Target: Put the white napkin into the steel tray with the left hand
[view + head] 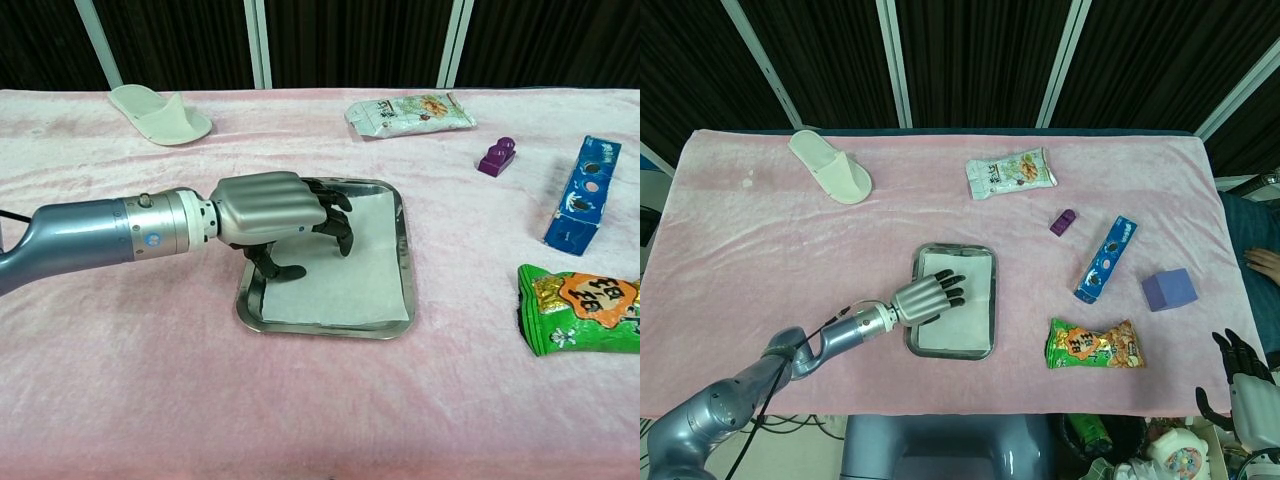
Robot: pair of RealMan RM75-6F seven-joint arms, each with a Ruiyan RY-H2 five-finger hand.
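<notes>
Steel tray: the steel tray (984,300) sits near the middle of the pink tablecloth (760,260), its rim showing on all sides in the chest view (405,270).
White napkin: the white napkin (970,310) lies flat inside the tray — in the chest view (355,285) its edges stay within the rim.
Left hand: the left hand (928,297) reaches in from the lower left over the tray's left half; seen from the chest (270,210) its dark fingers (335,215) curl downward over the napkin and the thumb points down toward the sheet. They hold nothing between them, though whether the tips touch the napkin is hard to tell.
Right hand: the right hand (1245,385) shows only at the lower right edge of the head view, off the table, dark fingers spread upward and holding nothing.
Far left: a white slipper (830,166) lies near the table's back edge.
Back centre: a pale snack packet (1011,173) lies flat.
Right side: a small purple block (1064,222), a blue box (1106,258) set at a slant, and a purple cube (1168,289) — each apart from the others.
Front right: a green snack bag (1090,344) lies just right of the tray.
</notes>
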